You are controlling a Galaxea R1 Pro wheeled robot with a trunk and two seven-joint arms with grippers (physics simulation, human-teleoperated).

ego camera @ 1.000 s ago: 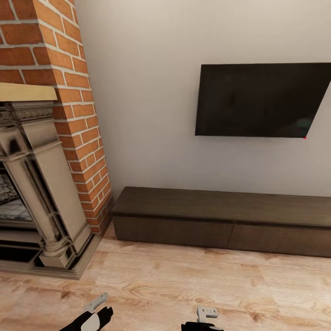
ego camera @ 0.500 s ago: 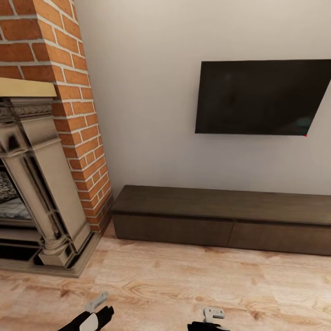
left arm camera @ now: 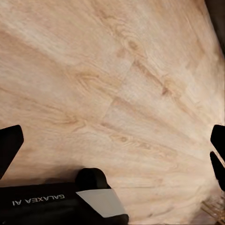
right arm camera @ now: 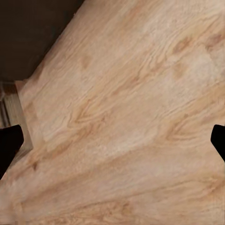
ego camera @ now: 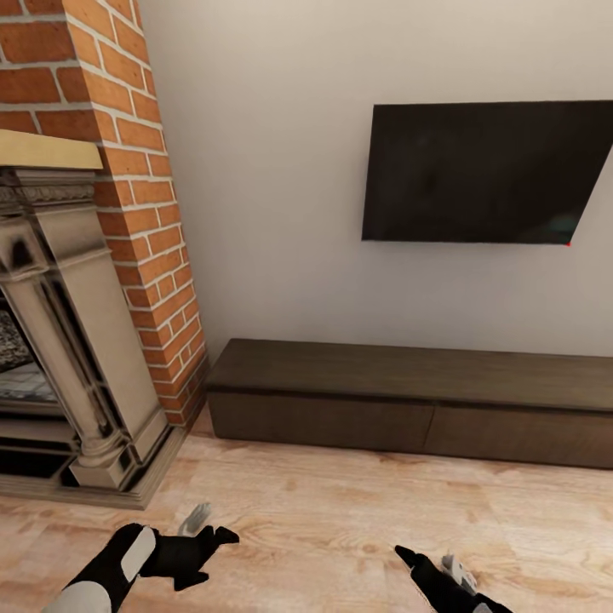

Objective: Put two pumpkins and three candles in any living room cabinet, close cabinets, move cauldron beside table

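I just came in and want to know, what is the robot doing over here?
The robot faces a long dark cabinet below a wall TV, beside a brick fireplace. Its left gripper and right gripper hang over the wooden floor, jaws open, holding nothing. The cabinet fronts look closed, and its top is bare.

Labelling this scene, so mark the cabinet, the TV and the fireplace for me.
cabinet [ego camera: 409, 375], head view, on its flat top.
TV [ego camera: 485, 170], head view, mid-screen.
fireplace [ego camera: 81, 289], head view, on its stone column.
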